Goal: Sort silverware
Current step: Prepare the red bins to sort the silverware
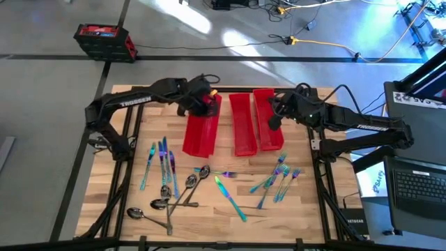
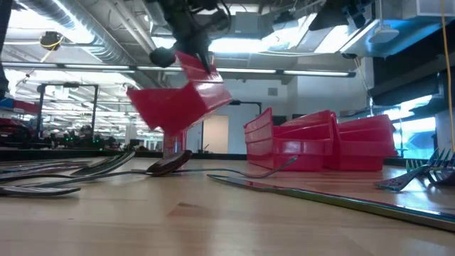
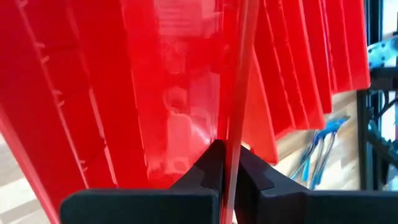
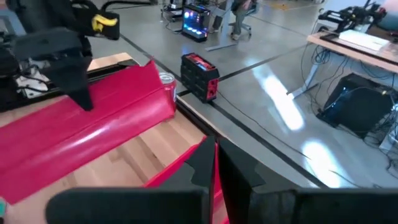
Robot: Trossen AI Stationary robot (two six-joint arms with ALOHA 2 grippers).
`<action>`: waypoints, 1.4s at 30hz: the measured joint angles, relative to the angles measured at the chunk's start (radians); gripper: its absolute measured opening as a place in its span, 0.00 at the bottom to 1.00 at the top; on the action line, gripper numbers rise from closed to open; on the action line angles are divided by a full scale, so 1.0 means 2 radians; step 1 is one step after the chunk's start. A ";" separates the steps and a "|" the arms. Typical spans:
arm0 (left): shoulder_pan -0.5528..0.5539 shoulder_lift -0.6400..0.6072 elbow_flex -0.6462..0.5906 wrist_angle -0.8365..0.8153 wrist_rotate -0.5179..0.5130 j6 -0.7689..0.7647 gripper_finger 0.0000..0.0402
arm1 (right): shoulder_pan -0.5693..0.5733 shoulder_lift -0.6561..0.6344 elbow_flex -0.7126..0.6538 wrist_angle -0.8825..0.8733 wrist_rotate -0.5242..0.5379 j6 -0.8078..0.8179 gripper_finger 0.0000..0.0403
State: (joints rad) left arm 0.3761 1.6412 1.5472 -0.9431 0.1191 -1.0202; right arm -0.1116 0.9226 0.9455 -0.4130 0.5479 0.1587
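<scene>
**Both arms at the red bins, silverware loose on the table**

Left arm reaches in from the table's left edge toward the far middle. Left gripper (image 1: pixel 203 104) is clamped on the wall of the left red bin (image 1: pixel 200 129); in the low view that bin (image 2: pixel 178 103) hangs tilted, clear of the tabletop. Left wrist view: both fingers (image 3: pixel 202 177) pressed flat against the thin red wall.

Middle bin (image 1: pixel 241 125) and right bin (image 1: pixel 267 122) lie side by side on the wooden table (image 1: pixel 306 202).

Right arm comes in from the right. Right gripper (image 1: pixel 277 120) is closed above the right bin.

Silverware (image 1: pixel 209 183) lies scattered over the near half of the table: knives and spoons left, forks right, none in any bin.
</scene>
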 joint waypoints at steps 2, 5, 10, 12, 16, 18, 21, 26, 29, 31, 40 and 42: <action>0.003 0.007 0.004 -0.013 0.004 -0.006 0.00 | 0.000 0.000 0.000 0.000 0.010 0.000 0.01; 0.005 0.016 0.005 -0.023 0.008 -0.023 0.00 | 0.000 0.000 0.000 0.000 0.015 -0.001 0.01; 0.011 0.037 0.005 -0.022 0.028 -0.038 0.00 | 0.000 0.000 0.000 0.000 0.015 -0.005 0.01; 0.014 0.045 0.005 -0.021 0.024 -0.038 0.00 | 0.000 0.000 0.000 -0.001 0.015 -0.005 0.01; 0.020 0.061 0.005 -0.021 0.015 -0.039 0.00 | 0.000 0.000 0.000 -0.008 0.015 -0.004 0.01; 0.021 0.069 0.005 -0.015 0.013 -0.045 0.00 | 0.000 0.001 0.000 -0.009 0.014 -0.003 0.01; 0.022 0.081 0.019 -0.022 0.006 -0.042 0.00 | 0.000 0.002 0.000 -0.012 0.013 -0.003 0.01; 0.027 0.102 0.054 -0.023 0.005 -0.024 0.00 | 0.000 0.002 0.000 -0.016 0.012 -0.003 0.01; 0.029 0.114 0.081 -0.055 0.001 -0.012 0.00 | 0.000 0.002 0.000 -0.023 0.012 -0.001 0.01; 0.029 0.122 0.100 -0.067 0.000 -0.008 0.00 | 0.000 0.002 0.000 -0.028 0.014 0.001 0.01; 0.024 0.181 0.174 -0.139 0.017 0.014 0.00 | 0.000 0.002 0.000 -0.035 0.018 0.001 0.01; 0.024 0.194 0.190 -0.162 0.017 0.020 0.00 | 0.000 0.002 0.000 -0.038 0.018 0.001 0.01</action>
State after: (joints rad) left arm 0.4238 2.0290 1.9265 -1.2680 0.1541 -0.9795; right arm -0.1116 0.9257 0.9455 -0.4896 0.5831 0.1600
